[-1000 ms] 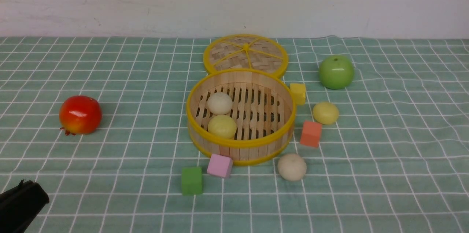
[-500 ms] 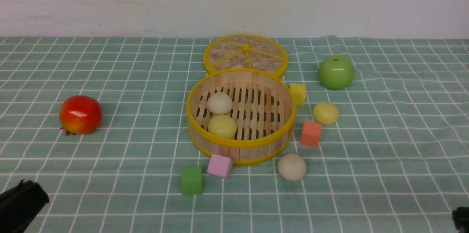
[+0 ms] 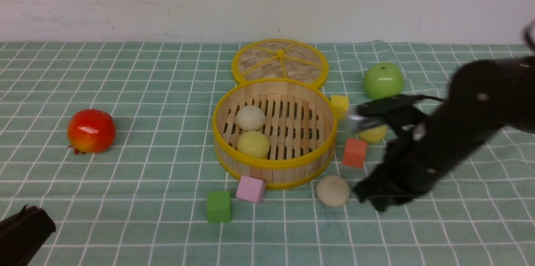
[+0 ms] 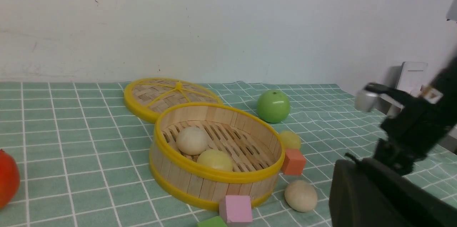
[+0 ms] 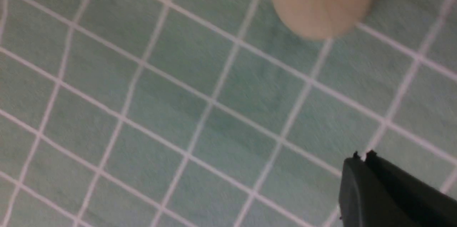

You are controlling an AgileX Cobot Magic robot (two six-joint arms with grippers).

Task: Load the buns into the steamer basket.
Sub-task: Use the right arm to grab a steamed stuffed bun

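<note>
Buns (image 3: 253, 144) half done. Nearest, the left gripper (image 3: 29, 228) rests closed, empty. The right gripper (image 3: 376, 201), closed on nothing, hangs beside the beige bun (image 3: 332, 190) on the cloth (image 3: 146, 199): it must open. Two fill the basket (image 3: 273, 164); a yellow bun (image 3: 373, 134) waits beside it.

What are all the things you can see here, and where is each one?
basket: one, light wood with yellow rims, middle of the cloth
lid: one, woven with a yellow rim, flat behind the basket
buns in the basket: two, cream and yellow, left side of its floor
buns on the cloth: two, yellow right of the basket, partly hidden by the right arm; cream in front, to the right
pomegranate: one, red, far left
apple: one, green, back right
cubes: four, yellow and orange right of the basket, pink and green in front
cloth: one, green with white checks, under everything
left gripper: black, shut, near left corner
right gripper: black, shut, near the cream bun on the cloth, not touching
</note>
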